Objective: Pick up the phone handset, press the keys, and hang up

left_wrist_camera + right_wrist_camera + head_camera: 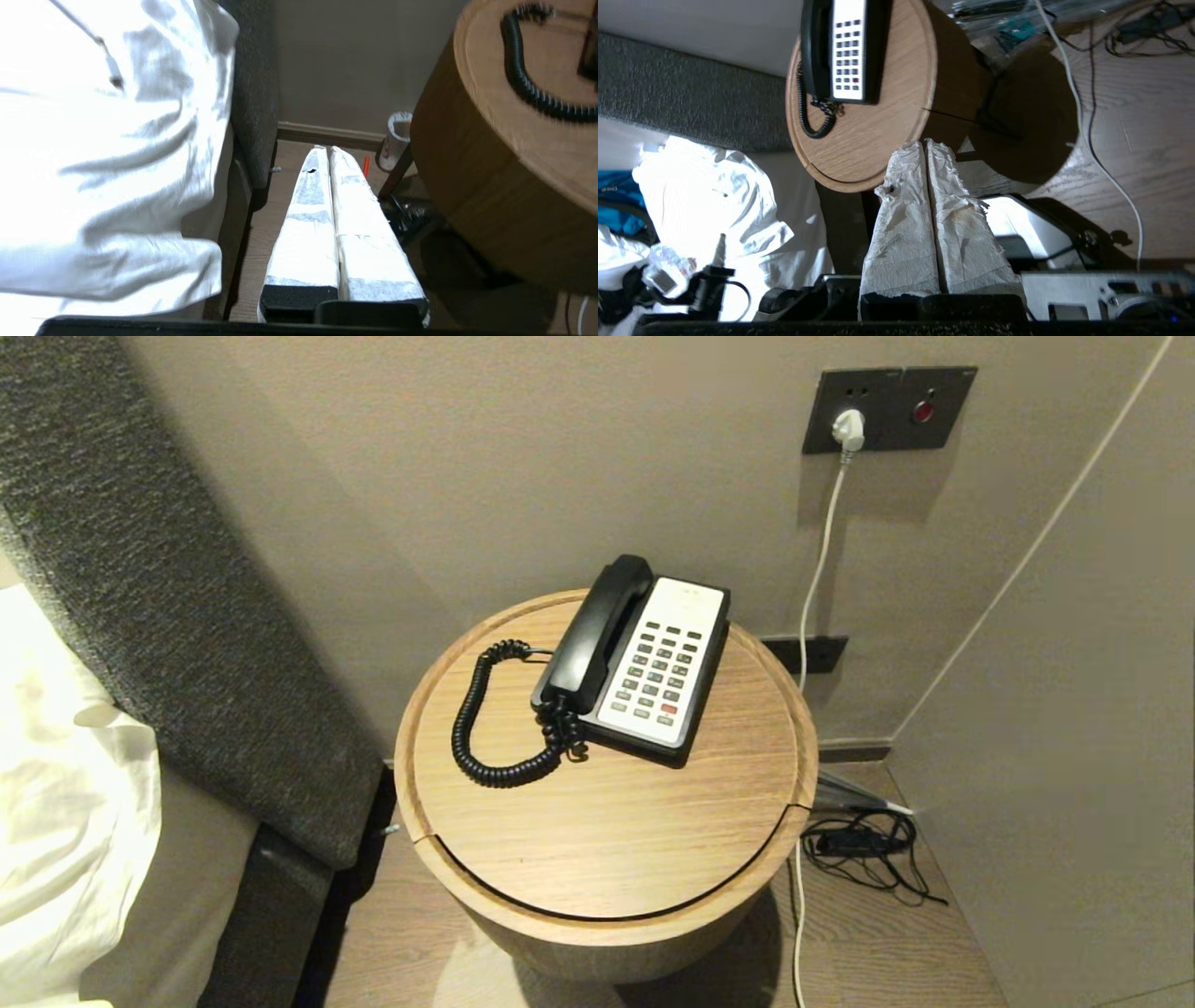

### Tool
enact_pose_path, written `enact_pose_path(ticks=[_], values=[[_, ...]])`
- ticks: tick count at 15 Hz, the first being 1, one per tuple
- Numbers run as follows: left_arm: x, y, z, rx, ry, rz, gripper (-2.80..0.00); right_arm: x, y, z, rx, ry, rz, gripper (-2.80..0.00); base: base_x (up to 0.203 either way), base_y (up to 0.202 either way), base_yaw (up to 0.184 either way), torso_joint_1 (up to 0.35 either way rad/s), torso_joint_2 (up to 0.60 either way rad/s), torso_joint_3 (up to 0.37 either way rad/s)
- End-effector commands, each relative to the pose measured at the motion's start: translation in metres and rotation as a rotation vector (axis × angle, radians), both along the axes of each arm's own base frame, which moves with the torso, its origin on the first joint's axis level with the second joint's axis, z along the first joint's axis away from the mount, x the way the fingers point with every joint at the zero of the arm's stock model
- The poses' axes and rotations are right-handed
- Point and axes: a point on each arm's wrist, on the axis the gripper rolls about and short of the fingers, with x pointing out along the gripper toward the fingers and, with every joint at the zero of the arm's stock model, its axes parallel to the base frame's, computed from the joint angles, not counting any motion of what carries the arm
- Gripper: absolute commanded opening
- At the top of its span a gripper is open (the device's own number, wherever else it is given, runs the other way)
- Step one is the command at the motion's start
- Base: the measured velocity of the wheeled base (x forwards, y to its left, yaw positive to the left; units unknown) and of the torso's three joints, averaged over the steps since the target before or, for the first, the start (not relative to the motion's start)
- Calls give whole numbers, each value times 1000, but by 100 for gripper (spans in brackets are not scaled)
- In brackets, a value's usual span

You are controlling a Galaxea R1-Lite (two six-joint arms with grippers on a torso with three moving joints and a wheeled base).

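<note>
A black handset [597, 633] rests in the cradle of a black desk phone with a white keypad face [665, 660], on a round wooden side table [597, 840]. A coiled black cord [485, 728] loops to the left of the phone. Neither arm shows in the head view. My left gripper [326, 149], wrapped in white, is shut and empty, low beside the table between it and the bed; the cord [528, 84] shows on the tabletop there. My right gripper [924, 142], also wrapped in white, is shut and empty, short of the table's near edge; the phone [847, 49] shows beyond it.
A bed with white linen [65, 803] and a grey headboard [159, 597] stands on the left. The wall runs behind and to the right. A white cable [822, 551] hangs from a wall socket. Black cables [864, 845] lie on the floor at the right.
</note>
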Motion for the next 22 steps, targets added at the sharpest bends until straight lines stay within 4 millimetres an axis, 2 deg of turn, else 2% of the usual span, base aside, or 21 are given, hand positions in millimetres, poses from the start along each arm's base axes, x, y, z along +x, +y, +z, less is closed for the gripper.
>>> enact_pose_path(ticks=[1, 4, 7, 12, 17, 19, 22], values=[[-14, 0, -21, 8, -50, -12, -280, -28, -9, -11, 17, -24, -31, -280, 0, 0, 0, 0, 0, 0], [-13, -1, -41, 12, -13, -6, -280, -46, -12, -26, 54, 7, -87, -280, 0, 0, 0, 0, 0, 0], [-14, -2, -74, 13, 24, -21, -280, -66, -14, -42, 69, 13, -140, -280, 0, 0, 0, 0, 0, 0], [-18, -4, -81, 72, -4, -128, -280, -81, -10, -74, 26, 36, -205, -280, 0, 0, 0, 0, 0, 0], [-21, -4, -89, 136, -51, -136, -280, -94, -4, -112, -154, 36, -220, -280, 0, 0, 0, 0, 0, 0], [-21, -4, -89, 131, -51, -136, -280, -106, -3, -136, -213, 19, -213, -280, 0, 0, 0, 0, 0, 0], [-21, -4, -89, 132, -51, -135, -280, -114, 3, -188, -345, -21, -228, -280, 0, 0, 0, 0, 0, 0]])
